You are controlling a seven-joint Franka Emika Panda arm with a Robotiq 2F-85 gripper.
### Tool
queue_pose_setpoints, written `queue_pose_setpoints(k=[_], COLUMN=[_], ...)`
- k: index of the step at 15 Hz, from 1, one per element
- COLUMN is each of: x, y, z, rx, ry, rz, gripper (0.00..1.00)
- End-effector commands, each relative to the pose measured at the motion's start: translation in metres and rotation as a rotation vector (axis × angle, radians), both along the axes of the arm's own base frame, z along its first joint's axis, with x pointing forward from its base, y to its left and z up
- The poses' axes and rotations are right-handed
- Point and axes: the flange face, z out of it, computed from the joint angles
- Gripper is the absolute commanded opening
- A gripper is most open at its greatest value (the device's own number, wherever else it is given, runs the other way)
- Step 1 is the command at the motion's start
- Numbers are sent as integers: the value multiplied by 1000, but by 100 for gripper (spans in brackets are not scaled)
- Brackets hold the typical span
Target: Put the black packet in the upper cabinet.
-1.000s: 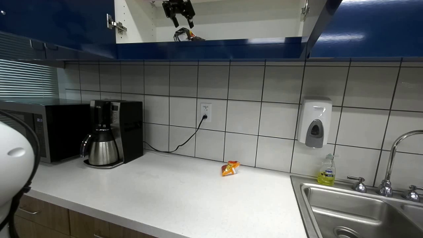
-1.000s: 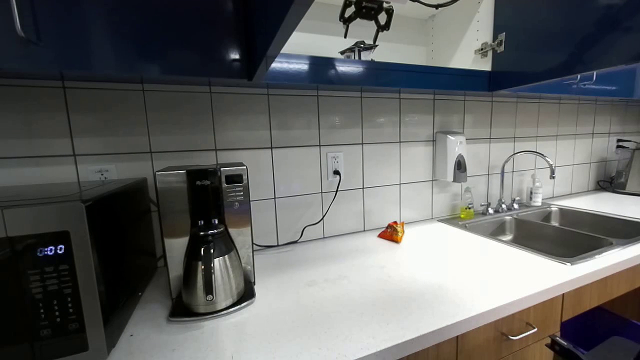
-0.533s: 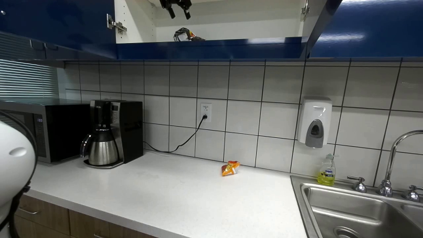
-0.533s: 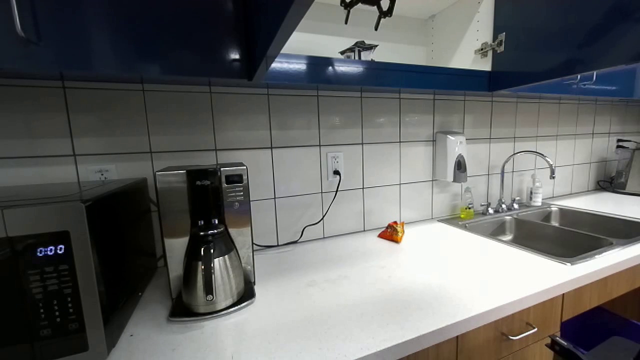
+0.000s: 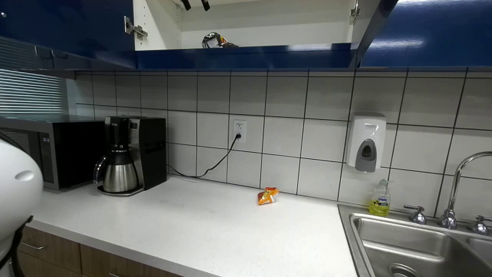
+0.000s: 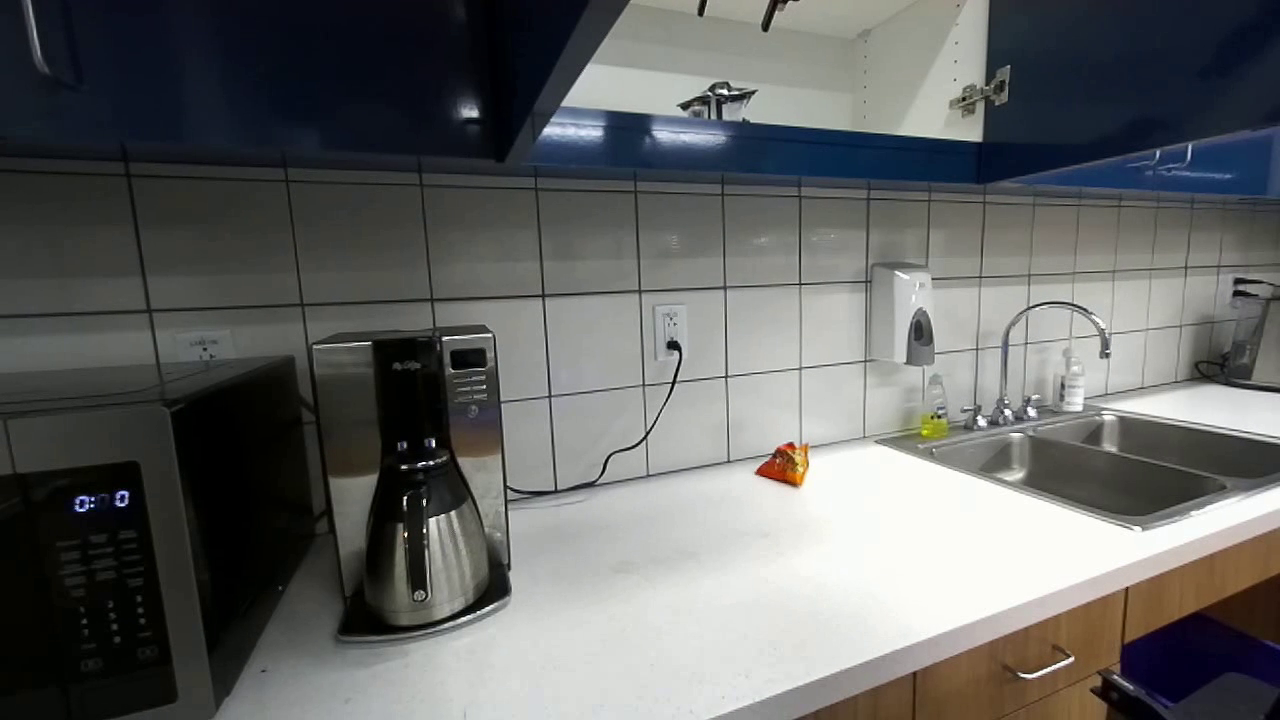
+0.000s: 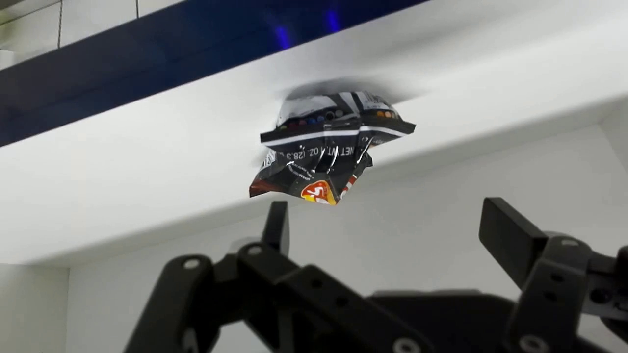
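1. Wrist view shows us the glossy black foil packet (image 7: 324, 147) resting inside the white-walled, blue-edged upper cabinet (image 7: 171, 49).
2. Our black two-fingered gripper (image 7: 385, 211) hangs higher, well apart from it, fingers (image 7: 510, 240) spread and holding nothing.
3. We judge the placing done, with only the retreat left; next we should ease clear of the cabinet without brushing the packet.
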Motion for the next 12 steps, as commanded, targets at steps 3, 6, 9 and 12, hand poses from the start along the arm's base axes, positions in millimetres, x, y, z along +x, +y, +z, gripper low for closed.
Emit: queue_pose_setpoints(k=[3,6,9,12], x=[-71,-101,-125,-141], y=[11,20,25,21], z=[-19,-37,-63,-93], rx=[35,48,63,63], ry=[0,43,135,266], rz=[54,157,289,340], gripper=[100,100,100,100])
